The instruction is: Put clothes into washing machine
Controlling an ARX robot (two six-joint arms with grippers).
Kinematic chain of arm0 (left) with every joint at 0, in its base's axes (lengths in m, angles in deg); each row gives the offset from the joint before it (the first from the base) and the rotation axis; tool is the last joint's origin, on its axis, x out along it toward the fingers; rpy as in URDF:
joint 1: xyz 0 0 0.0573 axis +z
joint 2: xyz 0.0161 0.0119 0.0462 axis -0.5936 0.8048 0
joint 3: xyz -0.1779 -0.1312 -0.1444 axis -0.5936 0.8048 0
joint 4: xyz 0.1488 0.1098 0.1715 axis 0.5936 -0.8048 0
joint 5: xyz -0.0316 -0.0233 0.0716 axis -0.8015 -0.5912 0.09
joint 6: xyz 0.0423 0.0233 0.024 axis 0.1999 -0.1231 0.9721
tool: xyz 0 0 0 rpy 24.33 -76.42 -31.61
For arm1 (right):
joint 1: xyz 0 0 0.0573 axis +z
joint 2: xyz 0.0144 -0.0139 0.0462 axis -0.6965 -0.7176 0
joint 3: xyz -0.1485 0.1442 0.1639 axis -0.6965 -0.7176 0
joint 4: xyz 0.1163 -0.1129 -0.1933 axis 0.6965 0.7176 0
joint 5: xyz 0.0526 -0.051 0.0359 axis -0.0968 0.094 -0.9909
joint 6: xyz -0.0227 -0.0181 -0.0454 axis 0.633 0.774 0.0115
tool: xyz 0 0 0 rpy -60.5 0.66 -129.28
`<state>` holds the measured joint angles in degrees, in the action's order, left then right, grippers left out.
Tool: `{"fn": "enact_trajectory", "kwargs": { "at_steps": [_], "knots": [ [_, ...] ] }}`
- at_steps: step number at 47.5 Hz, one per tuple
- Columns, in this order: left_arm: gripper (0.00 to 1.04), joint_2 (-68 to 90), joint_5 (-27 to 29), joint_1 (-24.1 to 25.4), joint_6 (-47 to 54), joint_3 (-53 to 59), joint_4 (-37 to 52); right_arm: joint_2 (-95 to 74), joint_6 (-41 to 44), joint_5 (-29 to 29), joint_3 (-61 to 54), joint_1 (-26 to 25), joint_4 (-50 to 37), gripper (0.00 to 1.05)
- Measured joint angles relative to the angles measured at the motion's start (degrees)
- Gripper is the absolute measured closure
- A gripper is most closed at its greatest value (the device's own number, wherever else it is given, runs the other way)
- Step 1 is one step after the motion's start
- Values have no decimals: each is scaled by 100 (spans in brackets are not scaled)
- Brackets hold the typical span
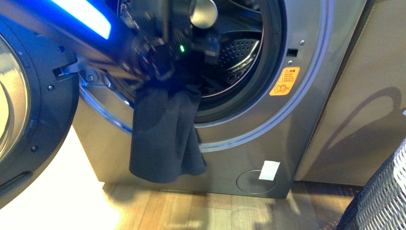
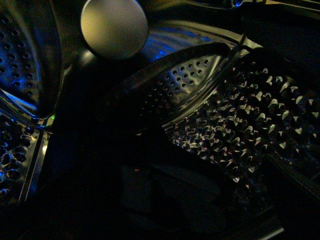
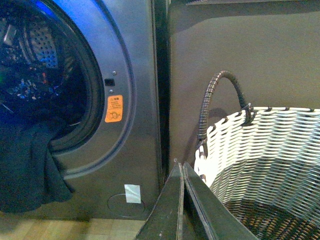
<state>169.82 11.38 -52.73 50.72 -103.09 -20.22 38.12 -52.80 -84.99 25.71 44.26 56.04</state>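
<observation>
The dark clothes (image 1: 165,139) hang long-ways down over the rim of the washing machine (image 1: 306,96), just below the left gripper (image 1: 210,48); its grip I cannot tell.

Out over the lower lip of the washing machine (image 1: 249,143) porthole and hanging down its front: the clothes (image 1: 163,139). Left of the machine, swung open: the door (image 1: 28,120). Reaching into the porthole from the left, above the clothes: the left arm (image 1: 91,33). Right of the machine: a panel (image 1: 354,96). Before that panel: a basket (image 1: 383,196). Beneath the machine: the floor (image 1: 191,206).
</observation>
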Motion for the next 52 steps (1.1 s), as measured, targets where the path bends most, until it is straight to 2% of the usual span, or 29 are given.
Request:
{"fn": "enact_trajectory", "kwargs": {
  "at_steps": [8, 20, 30, 52],
  "knots": [
    [6, -560, 160, -9, 149, 1060, 352, 0, 0, 0, 0, 0, 0, 102],
    [6, -660, 761, 9, 319, 2063, 616, 0, 0, 0, 0, 0, 0, 102],
    [6, -625, 1283, -44, 649, 2155, 682, 0, 0, 0, 0, 0, 0, 102],
    [6, -221, 1453, -258, 883, 2081, 315, 0, 0, 0, 0, 0, 0, 102]
  ]
}}
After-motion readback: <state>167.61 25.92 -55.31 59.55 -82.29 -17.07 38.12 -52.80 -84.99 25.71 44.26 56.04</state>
